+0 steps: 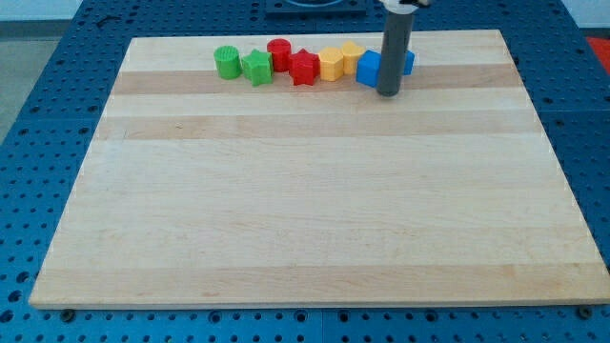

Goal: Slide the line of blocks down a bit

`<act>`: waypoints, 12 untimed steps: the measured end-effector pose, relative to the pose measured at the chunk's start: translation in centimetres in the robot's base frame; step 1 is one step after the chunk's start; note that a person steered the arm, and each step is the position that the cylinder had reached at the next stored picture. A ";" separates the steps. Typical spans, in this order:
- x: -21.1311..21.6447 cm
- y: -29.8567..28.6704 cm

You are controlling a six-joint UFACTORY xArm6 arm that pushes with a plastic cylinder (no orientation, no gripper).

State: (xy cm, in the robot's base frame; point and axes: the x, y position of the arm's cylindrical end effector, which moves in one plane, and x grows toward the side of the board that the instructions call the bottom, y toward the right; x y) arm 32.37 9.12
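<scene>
1. Nearest you, at the view's bottom: the blue pegboard bench (29, 319) shows around the wooden board (315, 219), w/ rows of small holes.
2. The board's near and middle parts show just pale wood strips, a darker band running across near the top.
3. Look up to the view's top: the line of blocks sits close to the board's far edge, running left to right.
4. From the view's left: green cylinder (226, 61), then green star-ish block (255, 68) touching it or nearly so.
5. Next, red cylinder (278, 52) sits a bit farther back; red star-ish block (304, 68) is just in front and to its right.
6. Then two yellow blocks: one (331, 64) beside the red star-ish block, the other yellow block (351, 52) slightly farther back, right of it. Exact shapes are hard to tell.
7. At the line's right end: blue block (369, 70), partly behind the rod (395, 48); a second blue block (408, 63) peeks out on the rod's right side.
8. My tip (389, 93) rests on the board just in front of the blue pair, at the near right corner of the left blue block; you can't tell if it touches.
9. Claw state: there's none on this rig, only the rod, so no open/closed state to give you.
</scene>
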 end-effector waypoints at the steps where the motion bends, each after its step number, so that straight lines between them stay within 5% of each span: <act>1: -0.8 -1.2; 4: -0.9 -1.1; 6: -1.5 6.8; 8: -8.6 14.7; 10: -13.2 11.6; 12: -13.1 3.2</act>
State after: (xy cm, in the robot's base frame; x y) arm 19.31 12.32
